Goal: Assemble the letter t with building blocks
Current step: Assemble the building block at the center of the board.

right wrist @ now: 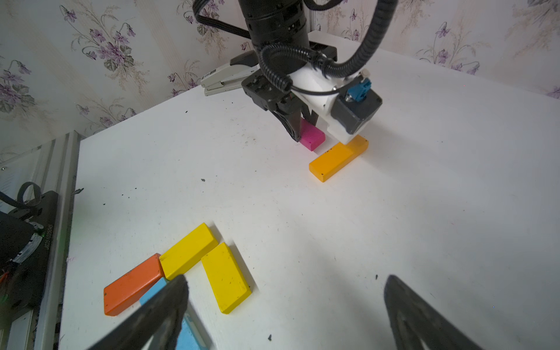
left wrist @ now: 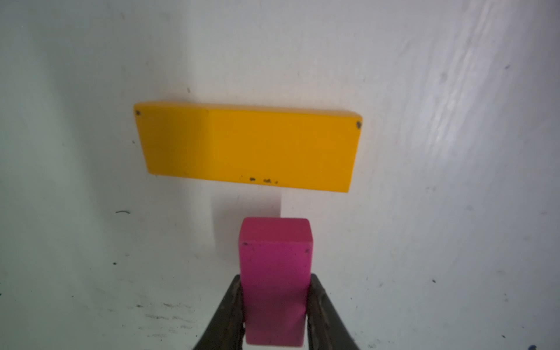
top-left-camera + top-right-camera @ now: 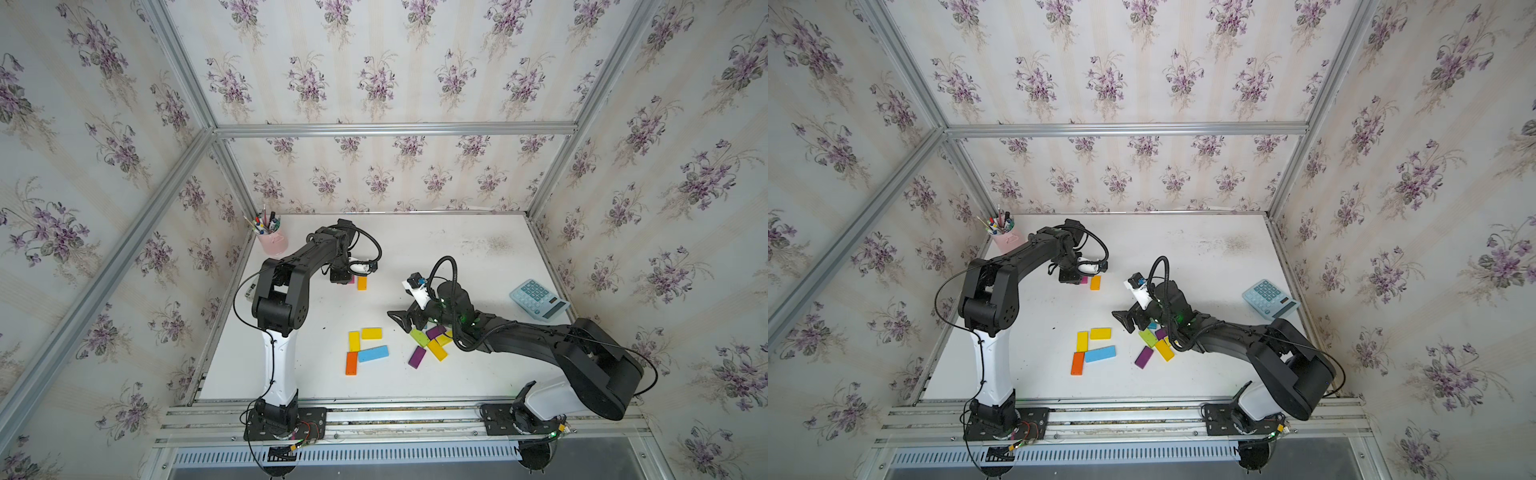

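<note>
Starting at the left, the left gripper [image 2: 275, 281] is seen clenched on a magenta block [image 2: 275, 242]. The block is pinched across its narrow width by its long sides, and its free end projects ahead of the fingertips. Just ahead of that end, across a small gap, an amber block [image 2: 248, 145] is laid flat on the white table [image 2: 454, 212], broadside to the gripper. A crossbar and stem are therefore judged to be in the making. Whether the magenta block is resting on the table cannot be told.

Each block is judged light, stiff and hard to damage. The painted faces look smooth, with chipped corners, so some slip is to be expected. A hold across the width near mid-length is advised.

Between the two grippers, an orange block [image 3: 351, 363], two yellow blocks [image 3: 354, 340] and a light blue block [image 3: 373, 353] are laid flat and close together, some touching.

Further right, the right gripper [image 1: 285, 281] is held wide apart and empty above the table. Behind its fingertips, partly beneath its wrist, a lime block [image 3: 419, 337] and a purple block [image 3: 417, 357] are found in a loose heap. Beyond that wrist, a pale calculator [image 3: 539, 299] is set.
</note>
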You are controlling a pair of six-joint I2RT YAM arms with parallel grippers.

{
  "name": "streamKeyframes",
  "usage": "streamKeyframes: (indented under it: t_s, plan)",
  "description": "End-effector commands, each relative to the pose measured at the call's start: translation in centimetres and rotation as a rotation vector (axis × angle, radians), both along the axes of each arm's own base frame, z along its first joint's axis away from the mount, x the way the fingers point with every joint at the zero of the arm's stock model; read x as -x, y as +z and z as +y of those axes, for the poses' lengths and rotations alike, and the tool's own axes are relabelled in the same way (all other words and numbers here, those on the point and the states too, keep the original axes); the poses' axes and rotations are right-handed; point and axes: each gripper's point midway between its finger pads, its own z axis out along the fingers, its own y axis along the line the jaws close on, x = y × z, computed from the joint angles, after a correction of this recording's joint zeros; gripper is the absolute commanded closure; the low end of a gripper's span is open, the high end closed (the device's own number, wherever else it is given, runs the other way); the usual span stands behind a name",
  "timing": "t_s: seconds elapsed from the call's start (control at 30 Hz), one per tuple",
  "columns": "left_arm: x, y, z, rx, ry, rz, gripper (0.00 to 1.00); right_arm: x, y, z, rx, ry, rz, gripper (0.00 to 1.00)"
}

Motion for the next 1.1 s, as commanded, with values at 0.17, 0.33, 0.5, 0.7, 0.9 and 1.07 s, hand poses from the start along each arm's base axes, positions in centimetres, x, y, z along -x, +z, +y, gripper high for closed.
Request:
streamKeyframes:
  t_s: [0.17, 0.33, 0.5, 0.7, 0.9, 1.07]
  plan:
    - [-1.5, -0.6, 0.3, -0.043, -0.015, -0.039, 0.68, -0.3, 0.8, 0.2, -0.016, 0.002, -0.032, 0.00]
    - [-1.7, -0.9, 0.4, -0.053, -0.021, -0.026, 0.68, -0.3, 0.7, 0.2, -0.011, 0.003, -0.031, 0.00]
    - [-1.6, -0.9, -0.2, -0.028, -0.025, -0.015, 0.68, -0.4, 0.6, 0.3, -0.008, 0.004, -0.029, 0.00]
    - [-0.9, -0.9, -0.7, -0.010, -0.035, 0.011, 0.68, -0.3, 0.6, 0.3, -0.009, 0.006, -0.028, 0.00]
    - [-0.7, -0.8, -1.1, -0.004, -0.041, 0.017, 0.68, -0.3, 0.7, 0.3, -0.010, 0.008, -0.028, 0.00]
    - [-0.7, -0.9, -1.1, -0.005, -0.041, 0.017, 0.67, -0.3, 0.6, 0.4, -0.007, 0.010, -0.024, 0.00]
